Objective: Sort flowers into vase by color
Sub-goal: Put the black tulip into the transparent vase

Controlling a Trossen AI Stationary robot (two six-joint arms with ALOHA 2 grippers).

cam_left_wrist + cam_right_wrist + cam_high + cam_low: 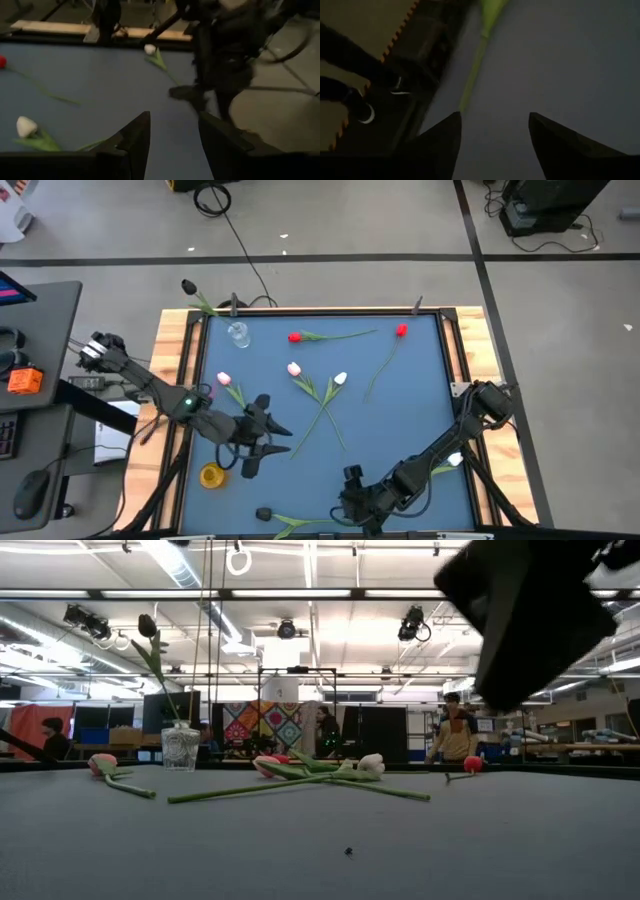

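We see a blue table (400, 410) filling the middle of the high view, framed by a wooden border, with grey floor around it. The left arm (150, 385) reaches in from the left edge, and its gripper (262, 442) hangs over the lower left part of the table with its two dark fingers (136, 140) apart and nothing between them. The right arm (450, 445) comes from the right edge down toward the bottom centre, where its gripper (352, 505) sits near the lower rim; in its wrist view the fingers (445, 137) stand spread with only bare table between them, and a green stem (475, 75) lies just ahead, untouched. That stem belongs to a dark tulip (265, 514) lying along the bottom edge of the high view. Two crossed tulips, one pink (294, 369) and one white (341, 379), lie in the centre. Another pink tulip (224, 380) lies left of them. Two red tulips (295, 337) (401, 331) lie in the upper part of the table, well apart. A clear glass vase (238, 333) stands in the upper left corner of the table, and a dark tulip (147, 626) stands in it, leaning. A small yellow glass vase (211, 475) rests at the lower left, just below the left gripper.
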